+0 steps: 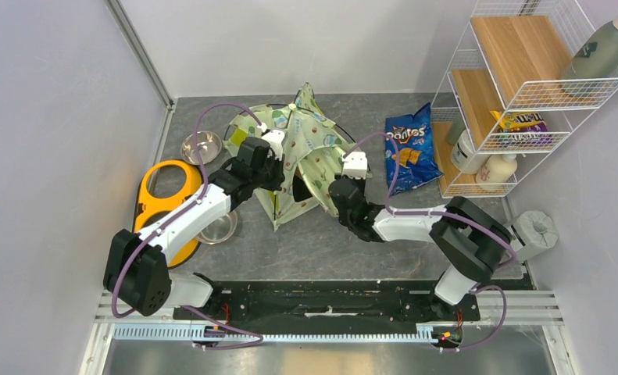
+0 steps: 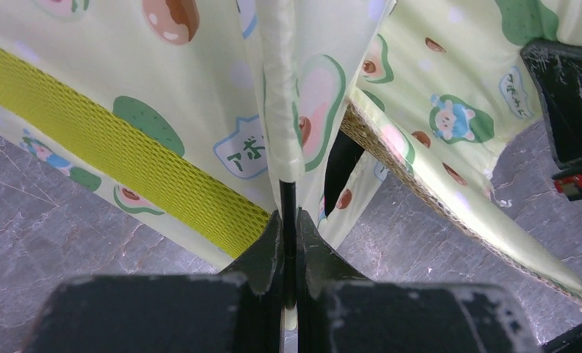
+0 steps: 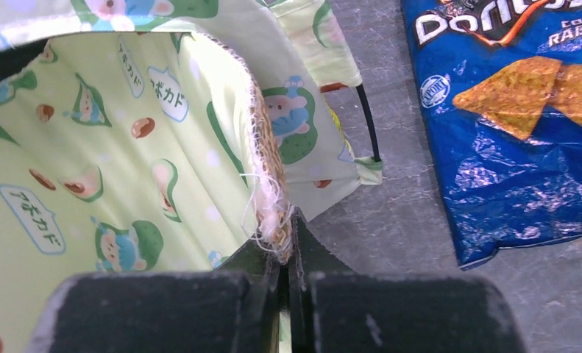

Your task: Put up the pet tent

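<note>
Left end effector (image 1: 278, 173) and right end effector (image 1: 335, 187), top view, met the pet tent (image 1: 305, 144), standing on the grey surface (image 1: 313, 250). Left wrist: jaws clamped a thin black pole (image 2: 288, 197) below its avocado-print sleeve (image 2: 280, 88), beside lime mesh (image 2: 126, 154). Right wrist: jaws pinched the tent's frayed woven hem (image 3: 265, 162); glossy blue bag (image 3: 508, 125) read "Doritos".
</note>
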`<action>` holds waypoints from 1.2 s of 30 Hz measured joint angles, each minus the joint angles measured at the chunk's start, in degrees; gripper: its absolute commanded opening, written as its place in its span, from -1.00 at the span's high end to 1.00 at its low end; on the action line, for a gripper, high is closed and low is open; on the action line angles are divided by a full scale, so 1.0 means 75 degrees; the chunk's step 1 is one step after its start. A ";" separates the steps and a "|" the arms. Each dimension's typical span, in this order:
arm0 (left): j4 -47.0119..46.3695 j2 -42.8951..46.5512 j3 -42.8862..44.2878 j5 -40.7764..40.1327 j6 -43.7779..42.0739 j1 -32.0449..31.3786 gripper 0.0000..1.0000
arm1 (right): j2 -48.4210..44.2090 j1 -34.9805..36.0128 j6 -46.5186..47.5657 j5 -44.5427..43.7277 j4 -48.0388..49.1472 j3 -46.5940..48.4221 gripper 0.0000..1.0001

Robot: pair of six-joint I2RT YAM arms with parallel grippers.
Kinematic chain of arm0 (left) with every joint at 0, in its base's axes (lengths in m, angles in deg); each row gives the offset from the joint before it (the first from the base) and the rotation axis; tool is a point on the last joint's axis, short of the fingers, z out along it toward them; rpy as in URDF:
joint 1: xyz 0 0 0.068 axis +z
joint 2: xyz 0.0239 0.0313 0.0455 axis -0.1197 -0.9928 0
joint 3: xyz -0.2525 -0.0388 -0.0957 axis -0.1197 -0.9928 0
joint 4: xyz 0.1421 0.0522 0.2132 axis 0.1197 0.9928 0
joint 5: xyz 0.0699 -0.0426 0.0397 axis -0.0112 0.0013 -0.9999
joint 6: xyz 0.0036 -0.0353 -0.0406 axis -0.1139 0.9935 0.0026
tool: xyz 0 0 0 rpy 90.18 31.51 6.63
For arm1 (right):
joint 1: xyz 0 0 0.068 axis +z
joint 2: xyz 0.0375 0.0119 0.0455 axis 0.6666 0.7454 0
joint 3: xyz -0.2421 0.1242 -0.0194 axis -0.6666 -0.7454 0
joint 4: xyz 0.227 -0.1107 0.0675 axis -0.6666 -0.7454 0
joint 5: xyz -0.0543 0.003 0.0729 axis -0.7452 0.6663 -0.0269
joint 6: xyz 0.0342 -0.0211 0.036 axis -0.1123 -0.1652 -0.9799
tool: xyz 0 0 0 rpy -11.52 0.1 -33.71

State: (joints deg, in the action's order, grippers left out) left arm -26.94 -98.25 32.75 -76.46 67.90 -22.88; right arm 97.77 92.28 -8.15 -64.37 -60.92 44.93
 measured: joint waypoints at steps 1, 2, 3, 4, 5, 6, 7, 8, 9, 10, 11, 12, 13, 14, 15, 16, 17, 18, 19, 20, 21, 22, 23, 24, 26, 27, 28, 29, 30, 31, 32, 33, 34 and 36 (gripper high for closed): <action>-0.0006 0.0000 0.0000 0.0003 0.0015 0.0000 0.96 | 0.0134 0.0000 -0.0131 -0.0122 -0.0032 0.0157 1.00; -0.0009 0.0000 0.0000 0.0003 0.0032 0.0000 0.96 | 0.0230 0.0000 -0.0256 -0.0198 -0.0061 0.0280 1.00; -0.0009 0.0000 0.0000 0.0003 0.0052 0.0000 0.96 | 0.0323 0.0000 -0.0449 -0.0315 -0.0163 0.0423 1.00; -0.0012 0.0000 0.0000 0.0006 0.0061 0.0000 0.96 | 0.0411 0.0000 -0.0697 -0.0431 -0.0382 0.0603 1.00; -0.0015 0.0000 0.0000 0.0009 0.0070 0.0000 0.96 | 0.0460 0.0000 -0.0892 -0.0507 -0.0586 0.0729 1.00; -0.0017 0.0000 0.0000 0.0012 0.0082 0.0000 0.96 | 0.0525 0.0000 -0.1250 -0.0659 -0.1064 0.0982 1.00; -0.0020 0.0000 0.0000 0.0012 0.0085 0.0000 0.96 | 0.0589 0.0000 -0.1629 -0.0790 -0.1612 0.1259 1.00; -0.0023 0.0000 0.0000 0.0015 0.0090 0.0000 0.96 | 0.0650 -0.0003 -0.2031 -0.0895 -0.2145 0.1553 1.00; -0.0026 0.0000 0.0000 0.0015 0.0102 0.0000 0.96 | 0.0723 -0.0003 -0.2442 -0.0988 -0.2707 0.1856 0.97; -0.0029 0.0000 0.0000 0.0017 0.0108 0.0000 0.96 | 0.0799 -0.0006 -0.2815 -0.1043 -0.3258 0.2159 0.70; -0.0032 0.0000 0.0000 0.0015 0.0111 0.0000 0.96 | 0.0871 -0.0012 -0.3089 -0.1064 -0.3654 0.2384 0.34; -0.0029 0.0000 0.0000 0.0012 0.0111 0.0003 0.96 | 0.0959 -0.0023 -0.3383 -0.1046 -0.4103 0.2629 0.04; -0.0029 0.0000 0.0000 0.0012 0.0111 0.0003 0.96 | 0.1023 -0.0041 -0.3605 -0.1011 -0.4438 0.2798 -0.10; -0.0029 0.0000 0.0000 0.0012 0.0111 0.0000 0.96 | 0.1049 -0.0061 -0.3754 -0.0918 -0.4695 0.2903 -0.25; -0.0026 0.0000 0.0000 0.0012 0.0111 0.0000 0.96 | 0.1055 -0.0105 -0.3832 -0.0740 -0.4948 0.2975 -0.35; -0.0020 0.0003 0.0000 0.0012 0.0111 0.0000 0.96 | 0.1032 -0.0152 -0.3896 -0.0536 -0.5082 0.2987 -0.46; -0.0017 0.0003 0.0000 0.0012 0.0111 0.0000 0.96 | 0.1003 -0.0213 -0.3943 -0.0294 -0.5240 0.2990 -0.54; -0.0017 0.0003 0.0000 0.0012 0.0111 0.0000 0.96 | 0.0947 -0.0291 -0.3960 0.0023 -0.5388 0.2978 -0.61; -0.0017 0.0003 0.0000 0.0009 0.0111 0.0000 0.96 | 0.0860 -0.0379 -0.3995 0.0341 -0.5499 0.2935 -0.68; -0.0015 0.0009 0.0000 0.0006 0.0111 0.0000 0.96 | 0.0711 -0.0466 -0.4016 0.0653 -0.5654 0.2879 -0.73; -0.0015 0.0009 0.0000 0.0003 0.0111 0.0000 0.96 | 0.0519 -0.0548 -0.4004 0.0968 -0.5834 0.2824 -0.78; -0.0017 0.0009 0.0000 0.0000 0.0111 0.0000 0.96 | 0.0277 -0.0629 -0.3981 0.1274 -0.6030 0.2789 -0.82; -0.0017 0.0009 0.0000 -0.0003 0.0111 0.0000 0.96 | 0.0067 -0.0694 -0.3931 0.1495 -0.6190 0.2783 -0.85; -0.0017 0.0009 0.0000 -0.0003 0.0111 0.0000 0.96 | -0.0195 -0.0764 -0.3853 0.1760 -0.6356 0.2783 -0.86; -0.0017 0.0009 0.0000 -0.0006 0.0108 0.0000 0.96 | -0.0670 -0.0822 -0.3646 0.2200 -0.6566 0.2774 -0.84; -0.0017 0.0009 0.0000 -0.0006 0.0108 0.0000 0.96 | -0.0938 -0.0845 -0.3506 0.2460 -0.6650 0.2748 -0.84; -0.0017 0.0009 0.0000 -0.0006 0.0105 0.0000 0.96 | -0.1221 -0.0863 -0.3270 0.2812 -0.6700 0.2704 -0.85; -0.0017 0.0012 0.0000 -0.0006 0.0105 0.0000 0.96 | -0.1440 -0.0868 -0.3051 0.3165 -0.6703 0.2655 -0.85; -0.0017 0.0012 0.0000 -0.0006 0.0102 0.0000 0.96 | -0.1667 -0.0886 -0.2769 0.3590 -0.6633 0.2576 -0.84; -0.0015 0.0015 0.0000 -0.0006 0.0099 0.0000 0.96 | -0.1888 -0.0895 -0.2442 0.4179 -0.6502 0.2463 -0.84; -0.0015 0.0015 0.0000 -0.0006 0.0099 0.0000 0.96 | -0.2031 -0.0883 -0.2174 0.4648 -0.6400 0.2378 -0.84; -0.0015 0.0015 0.0000 -0.0006 0.0099 0.0000 0.96 | -0.2119 -0.0866 -0.1953 0.5045 -0.6324 0.2328 -0.80; -0.0015 0.0015 -0.0003 -0.0006 0.0099 0.0000 0.96 | -0.2142 -0.0851 -0.1760 0.5400 -0.6260 0.2311 -0.76; -0.0017 0.0015 -0.0006 -0.0006 0.0099 0.0000 0.96 | -0.2066 -0.0831 -0.1341 0.6152 -0.6088 0.2311 -0.73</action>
State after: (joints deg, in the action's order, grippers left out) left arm -27.07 -98.14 32.71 -76.50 68.64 -22.88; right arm 82.28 86.05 -18.20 -18.23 -106.58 62.26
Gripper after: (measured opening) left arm 0.064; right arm 0.896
